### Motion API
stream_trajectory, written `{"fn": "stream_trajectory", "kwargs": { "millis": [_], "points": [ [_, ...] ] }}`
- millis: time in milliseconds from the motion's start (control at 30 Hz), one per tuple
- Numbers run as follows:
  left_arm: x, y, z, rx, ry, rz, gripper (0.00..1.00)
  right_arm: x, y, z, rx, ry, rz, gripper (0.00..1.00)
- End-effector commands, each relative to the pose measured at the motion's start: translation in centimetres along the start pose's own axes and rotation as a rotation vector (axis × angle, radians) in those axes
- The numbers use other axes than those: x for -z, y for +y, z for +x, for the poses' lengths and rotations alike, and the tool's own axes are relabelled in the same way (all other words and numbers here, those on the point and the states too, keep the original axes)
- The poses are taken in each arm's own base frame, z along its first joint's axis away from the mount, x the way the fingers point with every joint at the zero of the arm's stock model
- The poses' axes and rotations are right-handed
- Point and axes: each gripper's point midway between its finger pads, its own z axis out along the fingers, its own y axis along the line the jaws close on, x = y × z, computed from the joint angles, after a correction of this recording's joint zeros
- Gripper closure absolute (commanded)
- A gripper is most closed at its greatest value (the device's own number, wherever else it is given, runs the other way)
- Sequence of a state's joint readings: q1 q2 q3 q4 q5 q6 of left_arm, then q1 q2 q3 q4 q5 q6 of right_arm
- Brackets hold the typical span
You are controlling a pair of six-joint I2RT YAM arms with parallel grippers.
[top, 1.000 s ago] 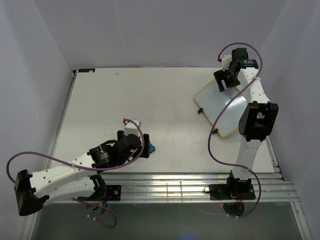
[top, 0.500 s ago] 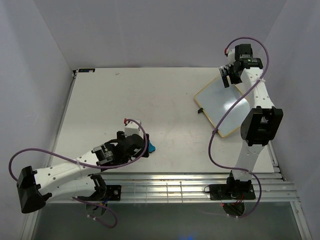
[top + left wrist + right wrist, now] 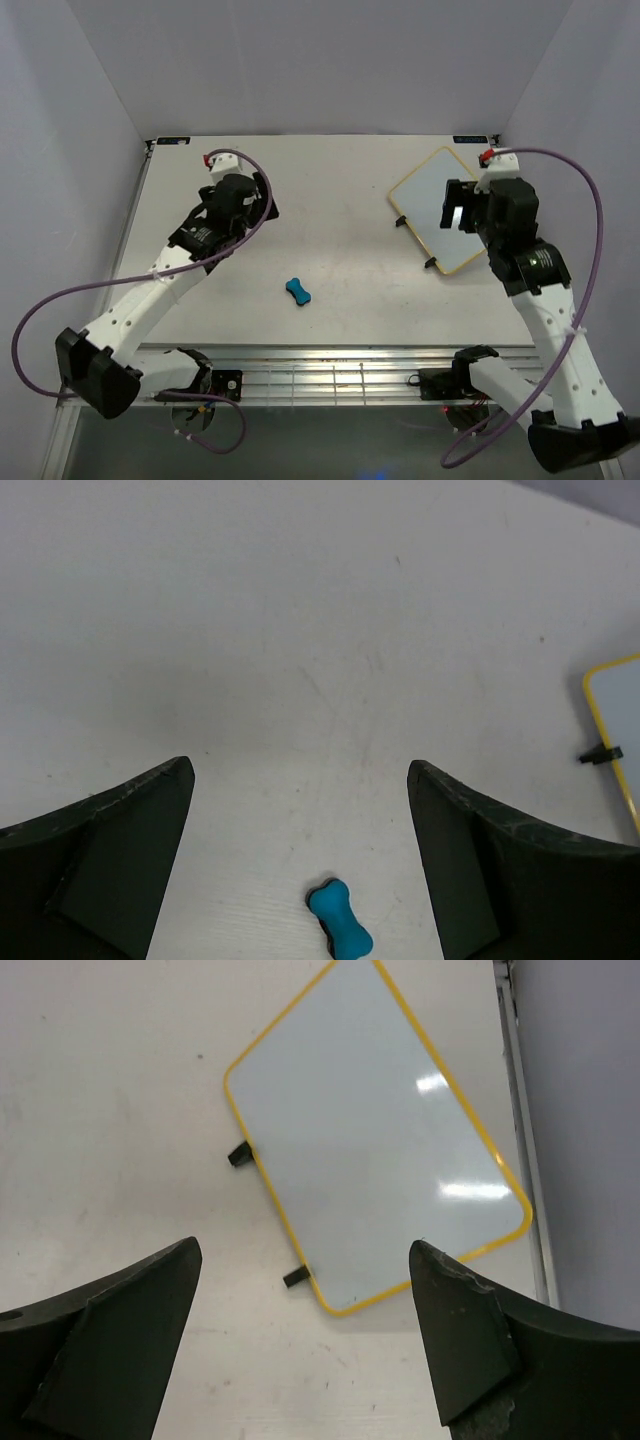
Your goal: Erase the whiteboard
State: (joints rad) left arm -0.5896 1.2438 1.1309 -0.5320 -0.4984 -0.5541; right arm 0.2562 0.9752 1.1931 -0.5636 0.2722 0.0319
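The whiteboard (image 3: 422, 196) lies flat at the table's back right, with a yellow frame, two black feet and a clean white face. It fills the upper middle of the right wrist view (image 3: 375, 1140), and its edge shows at the right of the left wrist view (image 3: 618, 742). My right gripper (image 3: 453, 206) hovers above the board's near part, open and empty (image 3: 306, 1247). The teal bone-shaped eraser (image 3: 298, 292) lies loose on the table near the front centre (image 3: 340, 932). My left gripper (image 3: 258, 208) is high at the back left, open and empty (image 3: 300, 768), far from the eraser.
The table's right edge and a side wall (image 3: 560, 1110) run close beside the whiteboard. A slotted aluminium rail (image 3: 330, 370) lines the front edge by the arm bases. Walls close in the left, back and right.
My left gripper has left the eraser's side at the front and swung up to the back left; the eraser stays put. My right gripper has drawn back from the board's far end to over its near part.
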Motion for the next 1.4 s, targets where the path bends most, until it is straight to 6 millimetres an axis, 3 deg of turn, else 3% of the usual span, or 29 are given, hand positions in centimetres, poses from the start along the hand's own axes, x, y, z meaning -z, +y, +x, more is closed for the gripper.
{"fn": "stream_trajectory", "kwargs": {
  "millis": [0,33,67,133,200,300,400,500,633,800,1367],
  "points": [
    [4.7,3.0,-6.9,0.022,-0.197,-0.045,0.02,0.9,0.1,3.5,-0.070,0.009,-0.007,0.10],
    [5.7,4.0,-7.1,-0.015,-0.200,-0.072,0.02,1.3,-0.1,5.0,-0.045,0.036,-0.005,0.10],
    [7.8,5.0,-8.2,-0.001,-0.246,-0.069,0.02,2.0,-0.6,5.2,-0.035,0.034,0.010,0.10],
    [9.5,6.8,-8.2,-0.016,-0.282,-0.090,0.02,3.9,-1.4,5.6,-0.041,0.035,0.036,0.10],
    [12.4,8.4,-8.7,-0.028,-0.347,-0.062,0.02,5.7,-1.0,4.9,-0.037,0.001,-0.016,0.10],
    [14.2,9.3,-7.7,-0.047,-0.357,-0.018,0.02,8.1,-1.3,5.0,-0.047,-0.038,-0.027,0.10],
    [14.6,8.8,-6.4,-0.082,-0.310,0.046,0.02,10.0,-0.6,5.0,-0.063,-0.107,-0.089,0.10],
    [14.9,9.7,-5.3,-0.083,-0.269,0.017,0.02,11.3,-0.1,5.2,-0.068,-0.153,-0.136,0.10],
    [15.1,11.6,-4.0,-0.055,-0.279,-0.031,0.02,11.4,-1.1,6.2,-0.051,-0.153,-0.086,0.10],
    [13.6,11.7,-2.3,-0.052,-0.257,-0.046,0.02,11.4,-2.7,6.2,-0.039,-0.172,0.000,0.10],
    [12.1,11.5,-2.2,-0.046,-0.276,-0.070,0.02,10.6,-2.5,6.0,-0.043,-0.169,-0.002,0.10]
  ]
}}
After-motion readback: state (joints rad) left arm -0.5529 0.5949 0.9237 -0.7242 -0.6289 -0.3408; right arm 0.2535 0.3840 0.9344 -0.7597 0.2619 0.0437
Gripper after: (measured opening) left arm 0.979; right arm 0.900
